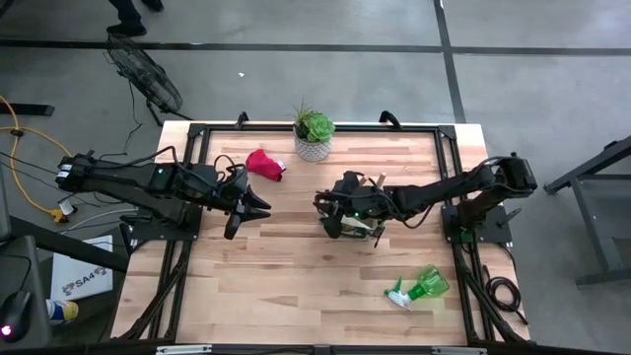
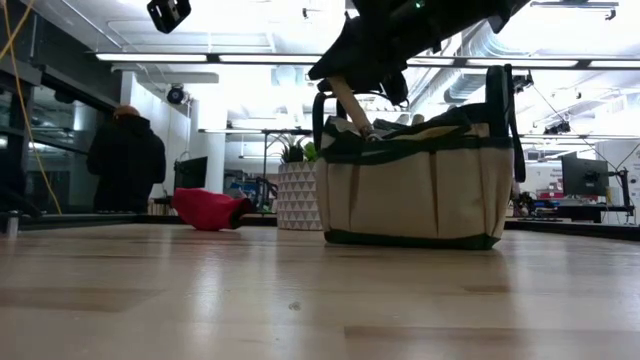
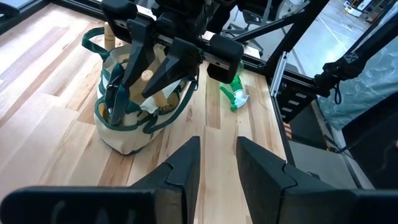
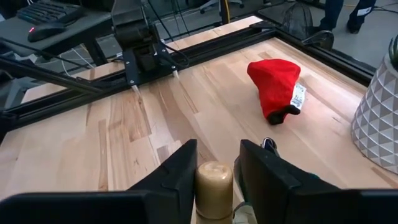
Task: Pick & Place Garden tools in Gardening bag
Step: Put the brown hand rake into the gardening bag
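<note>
I've got a succulent in a white pot [image 1: 314, 138] at the far edge of the table [image 1: 286, 286], with the red glove [image 1: 264, 163] lying just to its left on the wood — nothing between it and my left arm. The green spray bottle [image 1: 422, 286] lies on its side near the right front, well apart from everything else. Off the table, a person in dark clothes [image 2: 125, 160] stands in the room behind, and a fan [image 1: 146, 74] lies on the floor.

The gardening bag [image 2: 415, 185] stands upright near the table's middle, handles up, with wooden tool handles poking out of its mouth. My right gripper [image 4: 214, 168] hangs right over the bag's opening, and a trowel's wooden handle [image 4: 214, 186] stands between its two fingers — the round butt end fills the gap, with the fingers just beside it on either side. Whether they are pressing it or have let go, I cannot tell.

My left gripper [image 3: 217, 162] waits to the left of the bag, aimed at it across bare wood, fingers parted a little with nothing between them.
</note>
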